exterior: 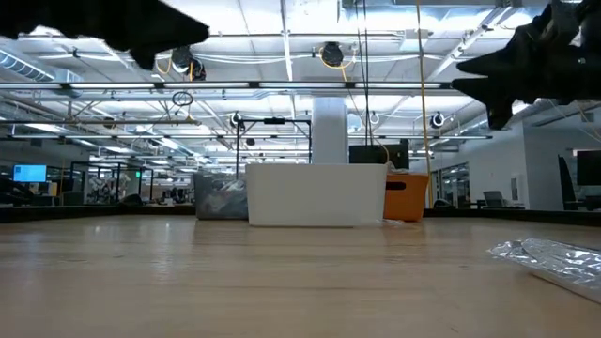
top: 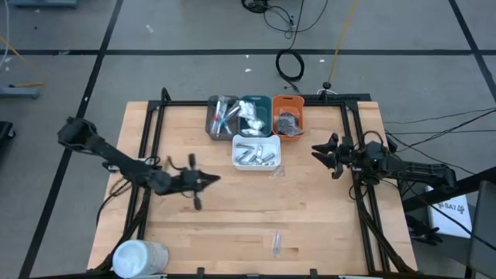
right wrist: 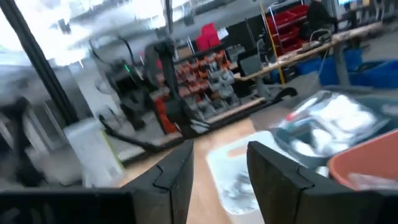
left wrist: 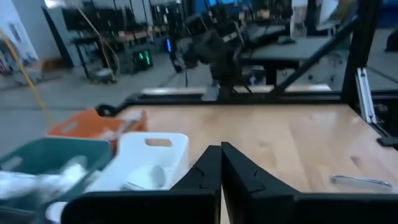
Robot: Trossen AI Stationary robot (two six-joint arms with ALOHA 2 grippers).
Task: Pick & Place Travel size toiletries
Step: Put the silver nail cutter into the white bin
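Observation:
Travel size toiletries fill four trays at the table's far middle: grey point(top: 221, 116), teal point(top: 254, 115), orange point(top: 287, 116) and, in front of them, white point(top: 256, 151). A slim wrapped stick point(top: 276, 242) lies flat on the wood near the front edge, and a small clear item point(top: 277, 172) lies just in front of the white tray. My left gripper point(top: 213, 180) hovers left of the white tray, shut and empty point(left wrist: 221, 163). My right gripper point(top: 319, 151) hangs right of the trays, open with nothing between its fingers point(right wrist: 221, 163).
A big white cylinder point(top: 139, 257) stands at the near left corner. Black frame rails point(top: 151, 132) run along the table's left, far and right sides. Bare wood stretches across the middle and near part of the table point(top: 232, 217).

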